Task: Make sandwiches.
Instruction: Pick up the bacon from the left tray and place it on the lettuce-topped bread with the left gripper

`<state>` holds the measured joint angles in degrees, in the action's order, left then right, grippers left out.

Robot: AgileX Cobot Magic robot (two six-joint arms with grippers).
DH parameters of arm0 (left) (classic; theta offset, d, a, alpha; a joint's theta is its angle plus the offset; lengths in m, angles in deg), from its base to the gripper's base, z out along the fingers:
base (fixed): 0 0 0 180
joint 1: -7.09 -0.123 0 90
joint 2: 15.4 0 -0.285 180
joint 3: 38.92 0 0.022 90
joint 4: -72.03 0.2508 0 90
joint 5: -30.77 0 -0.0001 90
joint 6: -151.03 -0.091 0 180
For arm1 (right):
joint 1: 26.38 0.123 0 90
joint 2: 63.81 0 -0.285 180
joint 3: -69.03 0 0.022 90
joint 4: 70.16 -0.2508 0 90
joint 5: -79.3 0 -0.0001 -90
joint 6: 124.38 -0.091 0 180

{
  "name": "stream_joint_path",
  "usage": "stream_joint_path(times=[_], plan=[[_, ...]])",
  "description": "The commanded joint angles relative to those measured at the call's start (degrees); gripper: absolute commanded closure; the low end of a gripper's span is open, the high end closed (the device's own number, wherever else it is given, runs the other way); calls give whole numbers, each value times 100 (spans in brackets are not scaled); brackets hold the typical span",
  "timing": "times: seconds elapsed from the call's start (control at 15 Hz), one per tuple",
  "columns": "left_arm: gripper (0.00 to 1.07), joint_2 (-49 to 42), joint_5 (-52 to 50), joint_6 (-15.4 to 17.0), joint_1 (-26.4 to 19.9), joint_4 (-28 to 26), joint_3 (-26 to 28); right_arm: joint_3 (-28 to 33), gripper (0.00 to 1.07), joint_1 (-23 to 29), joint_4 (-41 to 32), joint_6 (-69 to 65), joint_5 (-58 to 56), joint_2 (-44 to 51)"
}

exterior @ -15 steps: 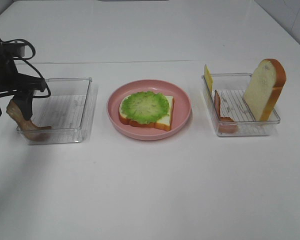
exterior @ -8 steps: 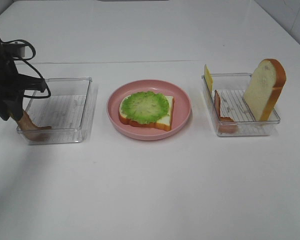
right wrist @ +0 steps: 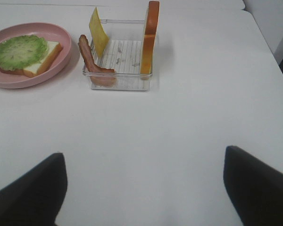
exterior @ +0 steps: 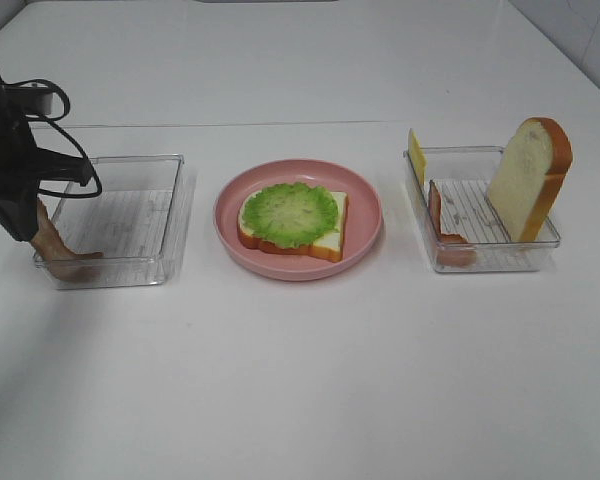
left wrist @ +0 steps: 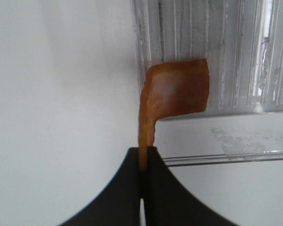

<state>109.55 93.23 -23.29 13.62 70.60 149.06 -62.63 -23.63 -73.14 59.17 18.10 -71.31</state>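
A clear tray (right wrist: 122, 84) holds upright bread (right wrist: 150, 37) on its side away from the plate (right wrist: 66, 36). Cheese (right wrist: 98, 33) and bacon (right wrist: 87, 54) lean at its plate-side wall. Beside the tray, the plate carries lettuce (right wrist: 16, 47) on flat bread (right wrist: 45, 60). The gripper (right wrist: 144, 151) is spread wide, well apart from the tray.

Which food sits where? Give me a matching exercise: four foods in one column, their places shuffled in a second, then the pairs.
Column one
1. lettuce
2. cheese
3. upright bread slice
4. left bacon strip

Column two
A. pinched by the left fingers, lower end in the left tray
B. standing on edge in the right tray
C. lying on the flat bread slice on the pink plate
D. leaning at the right tray's wall nearest the plate

Pairs: 1-C, 2-D, 3-B, 4-A
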Motion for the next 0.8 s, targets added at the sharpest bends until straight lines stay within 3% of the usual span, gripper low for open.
stream_joint_path(times=[0.07, 0.33, 0.47, 0.67, 0.8], plan=[[107, -264, -115, -6, 11, -29, 34, 6, 22, -40, 11, 74, 52, 92], [107, -613, -183, -269, 11, -550, 315, 6, 22, -40, 11, 74, 52, 92], [107, -642, -172, -567, 17, -1123, 665, 6, 22, -40, 11, 74, 52, 92], [107, -642, -355, -1180, 17, -2475, 1066, 6, 22, -40, 11, 74, 52, 92], [107, -596, -636, -1719, 34, -3736, 1129, 6, 22, -40, 11, 74, 52, 92]])
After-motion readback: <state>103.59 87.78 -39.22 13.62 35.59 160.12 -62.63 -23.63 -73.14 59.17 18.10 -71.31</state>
